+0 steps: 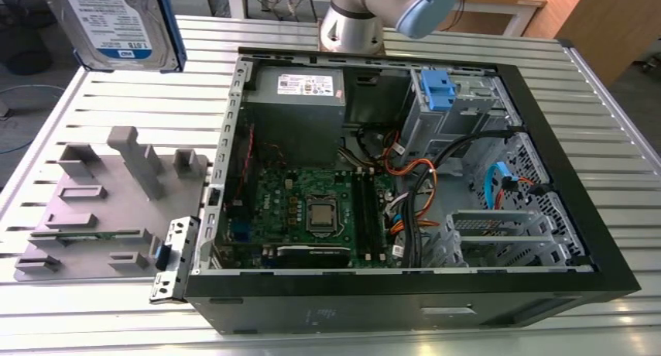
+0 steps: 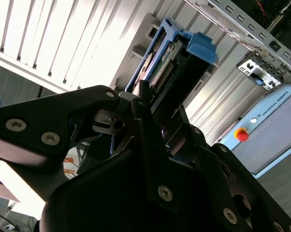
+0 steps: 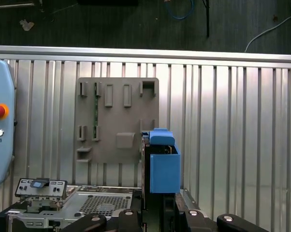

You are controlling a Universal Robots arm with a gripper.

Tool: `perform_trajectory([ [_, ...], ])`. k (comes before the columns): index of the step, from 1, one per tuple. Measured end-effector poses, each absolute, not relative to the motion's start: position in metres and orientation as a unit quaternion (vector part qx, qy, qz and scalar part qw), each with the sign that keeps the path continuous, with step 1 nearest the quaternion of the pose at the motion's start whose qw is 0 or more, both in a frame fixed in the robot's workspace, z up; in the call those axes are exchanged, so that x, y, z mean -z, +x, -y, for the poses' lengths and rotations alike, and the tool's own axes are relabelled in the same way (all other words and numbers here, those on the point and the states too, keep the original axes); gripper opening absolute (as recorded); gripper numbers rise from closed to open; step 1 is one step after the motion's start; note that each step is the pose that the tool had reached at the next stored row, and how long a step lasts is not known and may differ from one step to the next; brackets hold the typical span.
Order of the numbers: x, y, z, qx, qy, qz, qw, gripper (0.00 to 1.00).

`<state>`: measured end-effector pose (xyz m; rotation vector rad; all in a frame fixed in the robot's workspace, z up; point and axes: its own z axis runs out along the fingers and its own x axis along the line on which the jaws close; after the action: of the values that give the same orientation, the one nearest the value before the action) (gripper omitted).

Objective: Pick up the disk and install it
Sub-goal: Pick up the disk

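One pincer [image 2: 157, 104] clamps the disk [image 1: 108, 19], its top cut off in the exterior view.

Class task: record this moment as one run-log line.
phase: disk held | end effector: shut on disk | disk: raised above slatted table, outside open computer case | install: not done
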<state>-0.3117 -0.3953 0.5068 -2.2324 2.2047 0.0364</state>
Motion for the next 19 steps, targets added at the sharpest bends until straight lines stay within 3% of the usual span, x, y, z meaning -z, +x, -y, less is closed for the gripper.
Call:
perform_trajectory([
  [19, -0.507, -0.277, 0.395, -0.012, -0.711, -0.703, 0.002, 0.35],
])
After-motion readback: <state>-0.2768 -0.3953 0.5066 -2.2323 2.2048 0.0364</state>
